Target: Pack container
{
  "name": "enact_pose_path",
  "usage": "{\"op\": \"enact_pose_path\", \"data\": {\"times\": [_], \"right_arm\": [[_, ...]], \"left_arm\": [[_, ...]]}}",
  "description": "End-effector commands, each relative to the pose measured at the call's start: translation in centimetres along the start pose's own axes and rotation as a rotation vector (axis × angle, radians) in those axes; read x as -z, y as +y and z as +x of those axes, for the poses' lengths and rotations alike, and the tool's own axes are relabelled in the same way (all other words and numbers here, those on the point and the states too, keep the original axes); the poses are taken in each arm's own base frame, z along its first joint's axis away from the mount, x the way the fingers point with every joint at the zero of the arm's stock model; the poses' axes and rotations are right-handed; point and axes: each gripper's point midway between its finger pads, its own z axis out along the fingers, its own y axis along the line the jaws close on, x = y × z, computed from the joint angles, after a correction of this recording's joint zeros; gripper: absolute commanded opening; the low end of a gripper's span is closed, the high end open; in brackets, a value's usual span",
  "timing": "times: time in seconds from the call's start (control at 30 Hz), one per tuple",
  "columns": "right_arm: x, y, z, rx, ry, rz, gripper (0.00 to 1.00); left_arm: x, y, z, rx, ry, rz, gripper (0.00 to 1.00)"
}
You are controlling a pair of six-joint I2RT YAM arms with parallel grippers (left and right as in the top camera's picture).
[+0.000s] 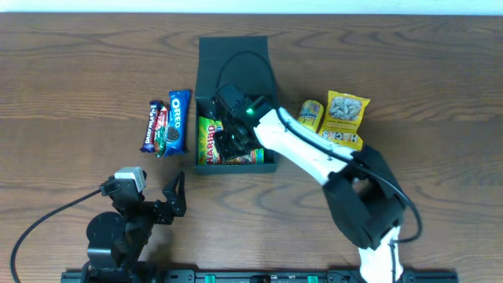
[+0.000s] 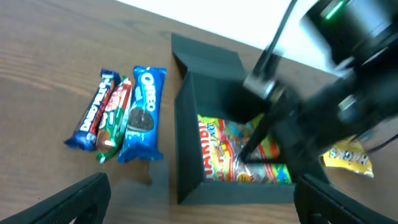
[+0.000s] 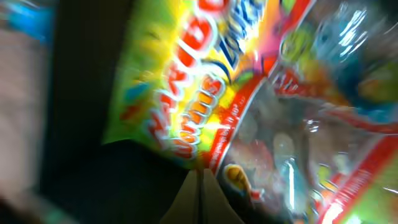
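The overhead camera looks straight down on the wooden table point(image 1: 78, 47) from well above, with the robot's side at the bottom edge. The left wrist camera sits low and set back, facing forward and slightly down at the container point(image 2: 186, 155). The right wrist camera is pressed close inside it, its blurred view filled by the Haribo bag point(image 3: 186, 99). All three views share that bag, and the overhead and left wrist views also share the Oreo pack point(image 2: 142, 112).

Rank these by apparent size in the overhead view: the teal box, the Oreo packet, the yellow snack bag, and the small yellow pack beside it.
1. teal box
2. yellow snack bag
3. Oreo packet, longer than the bag but much narrower
4. small yellow pack
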Motion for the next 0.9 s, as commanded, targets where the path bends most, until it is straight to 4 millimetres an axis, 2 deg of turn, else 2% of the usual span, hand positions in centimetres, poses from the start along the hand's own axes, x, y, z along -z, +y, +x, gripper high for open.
{"op": "enact_pose_path", "data": {"times": [0.0, 0.13, 0.17, 0.23, 0.37, 0.4, 0.53, 0.6, 0.63, 0.67, 0.73, 0.87], "right_arm": [[7.5, 1.2, -3.6, 0.056, -0.188, -0.041, 0.01], [13.2, -0.6, -4.7, 0.015, -0.299, -0.039, 0.01], [15.1, -1.7, -4.8, -0.011, -0.328, -0.033, 0.01], [17.6, -3.5, -4.8, -0.054, -0.368, -0.021, 0.02], [21.0, -7.4, -4.6, -0.144, -0.418, 0.01, 0.01], [21.7, -8.5, -4.4, -0.173, -0.428, 0.018, 0.01], [22.1, -10.3, -4.1, -0.218, -0.421, 0.036, 0.02], [22.2, -10.8, -3.9, -0.23, -0.416, 0.041, 0.13], [22.2, -11.0, -3.9, -0.234, -0.417, 0.043, 0.22], [22.2, -11.1, -3.9, -0.236, -0.418, 0.045, 0.26], [22.3, -11.4, -4.0, -0.242, -0.42, 0.05, 0.28], [22.4, -12.4, -3.5, -0.27, -0.406, 0.067, 0.3]], "left_arm": [[0.4, 0.0, -0.6, -0.03, -0.012, -0.016, 0.95], [0.3, -0.2, -1.7, -0.06, -0.047, -0.013, 0.95], [0.2, -0.4, -2.5, -0.083, -0.059, -0.013, 0.95], [-0.1, -0.1, -3.2, -0.099, -0.053, -0.041, 0.95], [-1.6, 0.6, -4.5, -0.181, 0.039, -0.115, 0.95], [-2.8, 1.2, -5.1, -0.195, 0.092, -0.162, 0.95], [-6.1, 2.6, -6.5, -0.187, 0.206, -0.253, 0.95], [-8.5, 3.1, -6.8, -0.213, 0.279, -0.268, 0.95], [-10.1, 2.9, -6.9, -0.211, 0.321, -0.246, 0.95], [-11.2, 2.5, -6.8, -0.201, 0.35, -0.216, 0.95], [-13.4, 2.3, -6.8, -0.19, 0.386, -0.187, 0.95], [-17.0, 3.1, -6.6, -0.189, 0.388, -0.187, 0.95]]}}
